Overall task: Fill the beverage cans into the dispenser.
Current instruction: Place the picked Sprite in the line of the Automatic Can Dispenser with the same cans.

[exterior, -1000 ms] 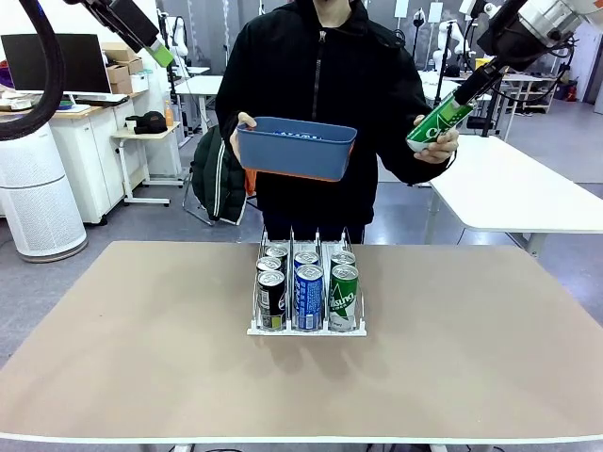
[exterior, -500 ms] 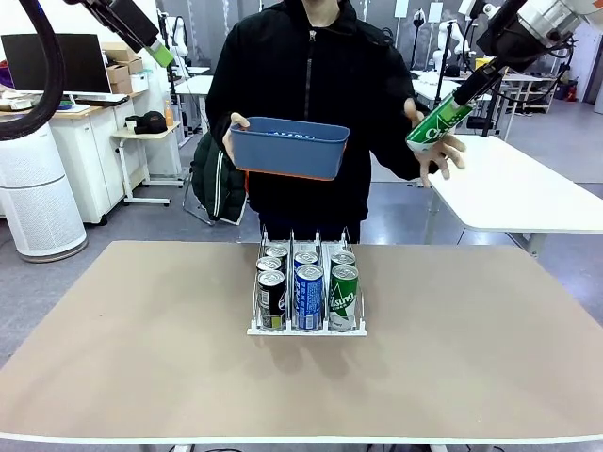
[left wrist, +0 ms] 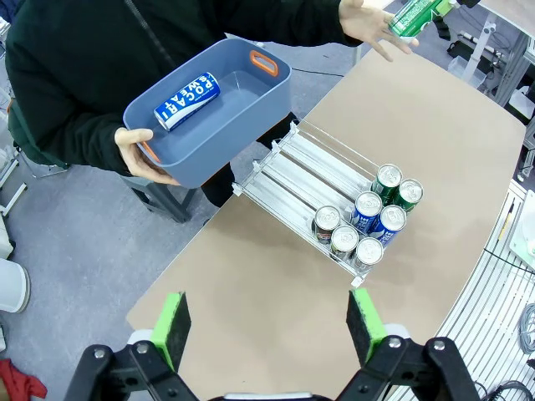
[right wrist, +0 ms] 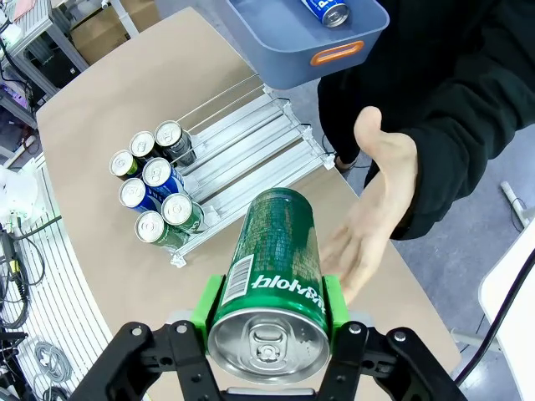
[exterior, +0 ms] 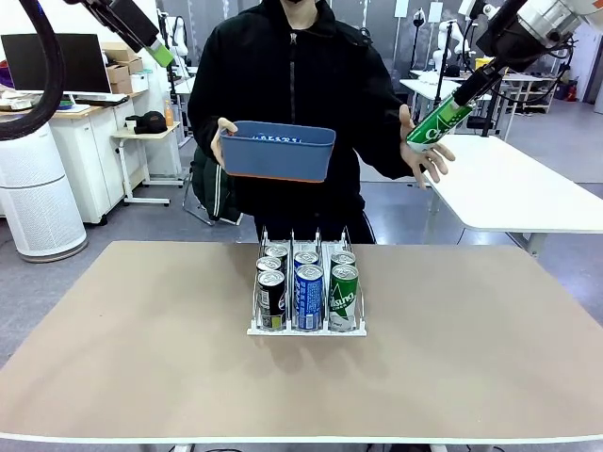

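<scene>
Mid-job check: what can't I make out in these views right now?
Front view: the tub wall hides what lies inside.
Front view: the front cans hide the labels of the rear cans in the dispenser.
Left wrist view: the top edge cuts off the green can.
Right wrist view: the top edge cuts off the tub and the blue can in it.

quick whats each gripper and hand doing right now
left gripper: open, empty
right gripper: shut on the green can
person's first hand: holding the blue tub
person's second hand: open, empty, beside the green can
</scene>
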You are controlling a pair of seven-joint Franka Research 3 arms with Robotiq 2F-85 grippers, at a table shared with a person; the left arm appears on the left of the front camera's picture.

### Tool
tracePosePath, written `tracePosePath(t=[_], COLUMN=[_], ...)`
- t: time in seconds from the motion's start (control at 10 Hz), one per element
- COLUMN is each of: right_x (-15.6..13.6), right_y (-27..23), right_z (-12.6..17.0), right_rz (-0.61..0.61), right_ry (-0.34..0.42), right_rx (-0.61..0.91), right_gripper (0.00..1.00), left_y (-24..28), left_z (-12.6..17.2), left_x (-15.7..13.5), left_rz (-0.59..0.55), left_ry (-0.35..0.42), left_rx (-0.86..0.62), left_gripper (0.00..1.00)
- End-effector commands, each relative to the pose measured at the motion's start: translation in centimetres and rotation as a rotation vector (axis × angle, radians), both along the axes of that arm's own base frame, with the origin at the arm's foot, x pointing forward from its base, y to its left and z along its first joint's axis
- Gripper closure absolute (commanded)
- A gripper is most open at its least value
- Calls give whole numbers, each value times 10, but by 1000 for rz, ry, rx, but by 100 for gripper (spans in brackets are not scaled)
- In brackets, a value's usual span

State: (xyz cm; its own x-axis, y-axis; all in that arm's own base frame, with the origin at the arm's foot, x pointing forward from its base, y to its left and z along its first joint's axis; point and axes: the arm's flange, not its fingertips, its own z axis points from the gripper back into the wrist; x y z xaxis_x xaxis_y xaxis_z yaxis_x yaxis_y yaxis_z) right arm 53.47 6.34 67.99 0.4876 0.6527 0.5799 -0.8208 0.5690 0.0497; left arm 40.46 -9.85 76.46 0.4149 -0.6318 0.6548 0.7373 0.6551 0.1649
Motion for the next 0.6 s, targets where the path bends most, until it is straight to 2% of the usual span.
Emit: tracePosePath(t=[0.0, 0.4, 0.5], right_x=[0, 0, 0], right_y=[0, 0, 0], right_z=[1, 1, 0], right_rz=[0, 0, 0], right_ry=[-4, -4, 0], right_rx=[2, 2, 0], right_gripper=[100, 100, 42], left_y=[1, 1, 1], left_z=[0, 0, 0], left_x=[-1, -1, -1], left_rz=[1, 1, 1], left_ry=[5, 5, 5], left_rx=[1, 1, 1], left_gripper=[0, 0, 0])
